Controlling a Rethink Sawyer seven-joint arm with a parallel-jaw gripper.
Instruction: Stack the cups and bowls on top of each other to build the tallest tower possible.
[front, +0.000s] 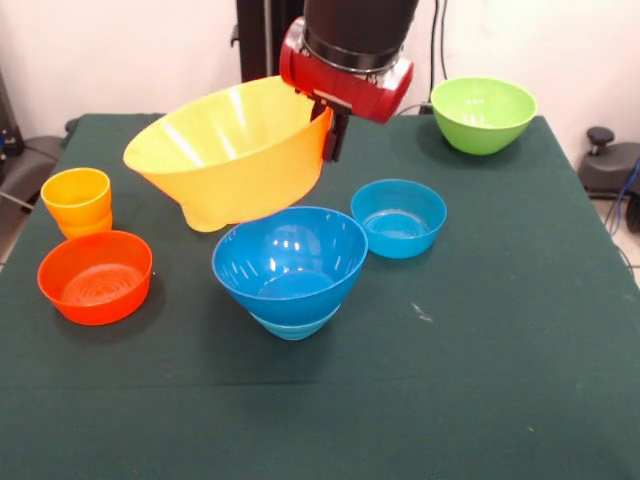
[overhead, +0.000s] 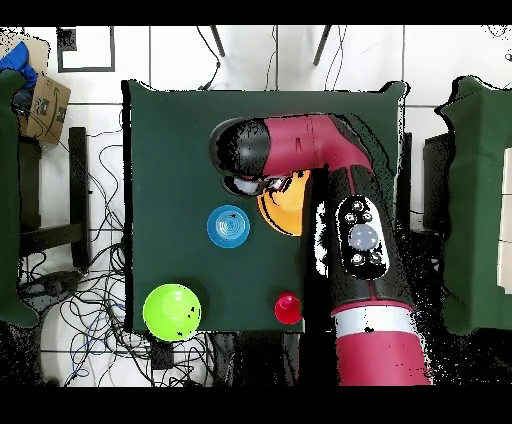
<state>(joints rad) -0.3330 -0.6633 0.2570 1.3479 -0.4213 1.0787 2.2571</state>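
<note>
One large yellow-orange bowl (front: 235, 160) hangs tilted in the air, its rim clamped by the end effector (front: 333, 128). It sits above and just behind the large blue bowl (front: 290, 260), which nests on a small light-blue bowl (front: 293, 325) on the green surface (front: 480, 380). The placing step appears to be in hand. The next move calls for levelling the held bowl, centring it over the blue one, then lowering.

No legible text — none anywhere

Bright, even light from above leaves glare spots inside the large blue bowl (front: 290, 262) and soft shadows.
</note>
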